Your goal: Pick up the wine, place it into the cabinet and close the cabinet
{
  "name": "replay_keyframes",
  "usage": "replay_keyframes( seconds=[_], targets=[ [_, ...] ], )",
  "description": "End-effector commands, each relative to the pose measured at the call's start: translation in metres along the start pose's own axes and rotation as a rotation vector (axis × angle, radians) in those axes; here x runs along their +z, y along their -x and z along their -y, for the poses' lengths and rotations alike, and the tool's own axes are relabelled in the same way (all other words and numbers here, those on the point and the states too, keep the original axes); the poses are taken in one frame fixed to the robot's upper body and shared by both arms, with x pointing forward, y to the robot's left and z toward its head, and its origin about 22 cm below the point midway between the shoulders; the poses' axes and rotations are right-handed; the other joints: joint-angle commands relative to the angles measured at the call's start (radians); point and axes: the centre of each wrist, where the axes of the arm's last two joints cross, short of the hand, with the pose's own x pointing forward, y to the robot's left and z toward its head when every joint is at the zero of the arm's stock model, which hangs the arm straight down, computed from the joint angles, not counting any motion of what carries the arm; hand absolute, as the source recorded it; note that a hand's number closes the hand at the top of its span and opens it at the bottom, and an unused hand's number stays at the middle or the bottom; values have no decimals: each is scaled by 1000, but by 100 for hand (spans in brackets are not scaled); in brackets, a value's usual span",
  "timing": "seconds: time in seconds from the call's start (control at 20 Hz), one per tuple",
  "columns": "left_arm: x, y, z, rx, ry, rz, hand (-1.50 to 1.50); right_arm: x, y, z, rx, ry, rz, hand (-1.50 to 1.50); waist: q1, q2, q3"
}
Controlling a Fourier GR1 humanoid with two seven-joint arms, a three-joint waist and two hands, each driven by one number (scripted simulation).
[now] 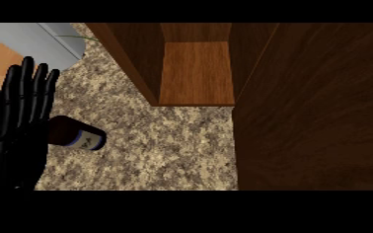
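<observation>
The wine (76, 135) was seen standing upright on the speckled surface (167, 148), partly hidden behind the resting, straight-fingered left hand (25, 113), well apart from the open cabinet (197, 74), whose shelf presumably awaited it.
</observation>
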Motion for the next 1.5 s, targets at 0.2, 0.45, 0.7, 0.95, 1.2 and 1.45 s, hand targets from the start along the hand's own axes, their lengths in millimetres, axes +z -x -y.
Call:
replay_keyframes(
  seconds=[0.2, 0.45, 0.7, 0.95, 1.2, 1.45],
  targets=[
    [-27, 7, -74, -75, -27, 22, -150, 38, -1, 18, -7, 52, 19, -150, -19, -41, -32],
    [-31, 16, -53, 287, -59, -212, -150, 45, -9, -4, -178, -192, -168, -150, -18, -44, -32],
    [-68, 8, -75, 288, -77, -214, -150, 42, -25, 28, -184, -175, -157, -150, -17, -41, -32],
    [-46, 2, -43, 297, -87, -223, -150, 43, -42, 5, -187, -184, -172, -150, -12, -42, -32],
    [-55, -2, -33, 299, -93, -200, -150, 47, -39, 23, -175, -199, -198, -150, -14, -41, -32],
    [-61, -17, -47, 321, -86, -230, -150, 42, -55, 18, -178, -179, -179, -150, -13, -41, -32]
  ],
)
